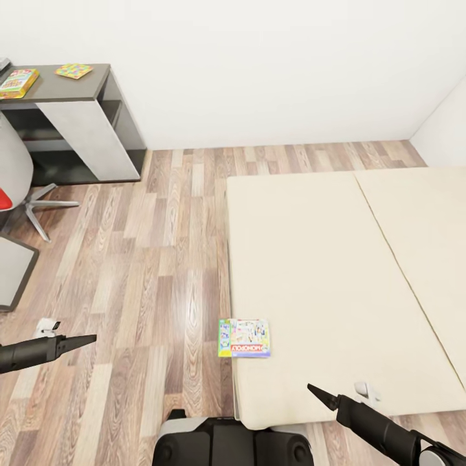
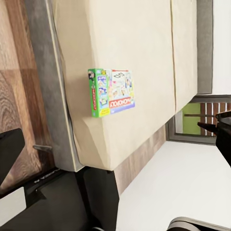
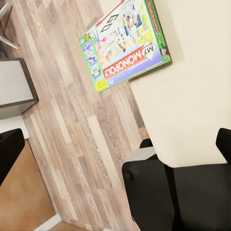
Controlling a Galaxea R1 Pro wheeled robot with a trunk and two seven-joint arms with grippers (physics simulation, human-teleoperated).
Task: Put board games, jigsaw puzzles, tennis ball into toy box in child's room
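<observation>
While the robot stands at the foot of the bed (image 1: 336,272), the head view shows a Monopoly board game (image 1: 244,338) lying flat at the bed's near left corner, poking a little over the edge above the wood floor (image 1: 129,272). The left gripper (image 1: 83,339) hangs over the floor, well apart from the game. The right gripper (image 1: 320,395) hovers over the near edge of the bed, near the game. Both look like thin dark points, so I cannot tell if they are wide or narrow. Nothing is in them. Far off, on the dark desk wing (image 1: 97,81), sit another board game (image 1: 18,83) and a jigsaw puzzle (image 1: 74,70).

From the left wrist view, the game (image 2: 111,92) rests by the mattress edge.

From the right wrist view, the game (image 3: 126,44) hangs partly off the bed. I think that overhang makes it easier to grab.
</observation>
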